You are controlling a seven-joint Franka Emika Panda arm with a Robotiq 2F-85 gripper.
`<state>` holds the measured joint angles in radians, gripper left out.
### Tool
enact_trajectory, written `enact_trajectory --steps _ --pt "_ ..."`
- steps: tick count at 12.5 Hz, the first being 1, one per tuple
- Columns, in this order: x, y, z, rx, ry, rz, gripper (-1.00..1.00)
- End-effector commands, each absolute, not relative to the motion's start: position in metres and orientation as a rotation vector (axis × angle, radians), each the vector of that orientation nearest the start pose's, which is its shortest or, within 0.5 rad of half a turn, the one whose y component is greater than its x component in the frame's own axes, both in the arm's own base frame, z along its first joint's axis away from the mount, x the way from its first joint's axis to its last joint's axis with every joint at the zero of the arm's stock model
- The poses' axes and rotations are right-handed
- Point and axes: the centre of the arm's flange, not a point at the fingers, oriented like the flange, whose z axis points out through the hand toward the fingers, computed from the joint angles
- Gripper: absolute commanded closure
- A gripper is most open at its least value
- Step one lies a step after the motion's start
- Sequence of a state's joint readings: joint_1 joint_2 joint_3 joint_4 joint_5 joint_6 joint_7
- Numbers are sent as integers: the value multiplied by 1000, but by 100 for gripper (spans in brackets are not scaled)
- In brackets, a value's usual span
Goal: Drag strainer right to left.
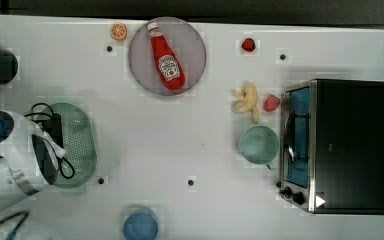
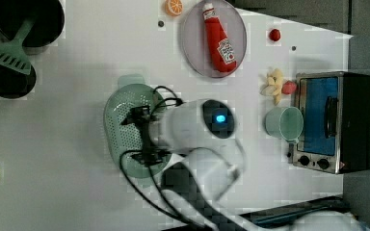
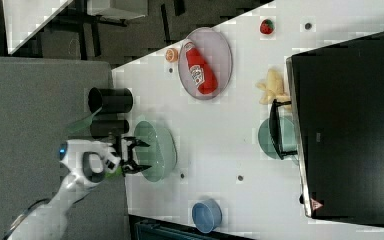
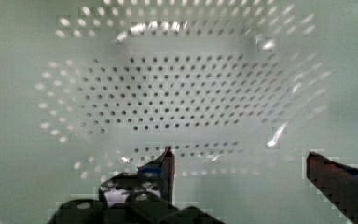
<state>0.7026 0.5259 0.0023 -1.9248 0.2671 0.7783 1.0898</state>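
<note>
The strainer [image 1: 80, 145] is a pale mint-green oval colander lying near the top view's left edge. My gripper [image 2: 142, 134] hangs over its bowl with the fingers spread apart and nothing between them. In the right view the gripper [image 3: 142, 156] reaches over the strainer [image 3: 161, 150] from the rim nearest the arm. The wrist view looks down on the strainer's perforated bottom [image 4: 191, 93], and both dark fingertips [image 4: 168, 161] stand apart above it. The arm covers one side of the strainer [image 2: 123, 113] in the left view. I cannot tell if the fingers touch the plastic.
A grey plate [image 1: 192, 37] with a ketchup bottle [image 1: 166, 57] lies at the back. A round mint cup [image 1: 258, 144], a banana [image 1: 247, 101] and a toaster oven [image 1: 337, 145] are on the top view's right. A blue bowl [image 1: 140, 225] sits at the front edge. Black pots [image 2: 26, 21] stand beyond the strainer.
</note>
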Motion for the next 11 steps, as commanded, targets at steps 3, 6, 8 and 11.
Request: enact_trajectory --steps 3,6,8,11 --pt "569 239 428 -2456 1631 0 -100" --pt "582 110 501 -2587 1496 -158 -100" --pt "574 31 533 -2744 1350 -209 -100" --pt "549 -53 558 -2841 1202 -144 -100"
